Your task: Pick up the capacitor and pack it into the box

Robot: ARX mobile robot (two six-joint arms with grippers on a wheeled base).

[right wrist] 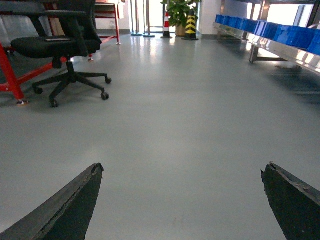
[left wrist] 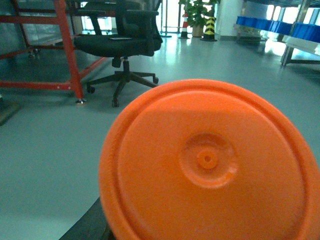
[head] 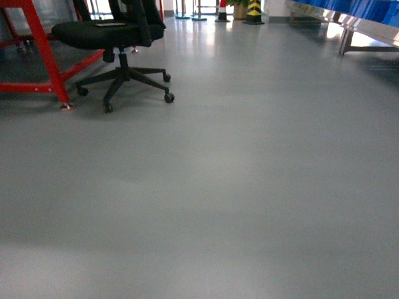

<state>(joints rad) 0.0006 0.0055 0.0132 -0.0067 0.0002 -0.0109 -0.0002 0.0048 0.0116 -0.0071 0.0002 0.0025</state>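
Observation:
The capacitor [left wrist: 207, 160] fills most of the left wrist view, its round orange end with a small centre dimple turned toward the camera. My left gripper [left wrist: 205, 225] is shut on it. Only one dark finger [left wrist: 87, 226] shows, at the capacitor's lower left; the other is hidden behind it. My right gripper [right wrist: 182, 167] is open over bare grey floor, and nothing lies between its two dark fingers [right wrist: 75, 205]. The box is out of view. Neither gripper shows in the head view.
A black office chair [head: 118, 37] on castors stands at the far left beside a red metal frame [head: 47, 56]. Blue bins on a steel rack [right wrist: 280, 37] run along the right. A striped bollard [head: 254, 11] and a potted plant [right wrist: 177, 12] stand far back. Grey floor [head: 237, 187] spreads ahead.

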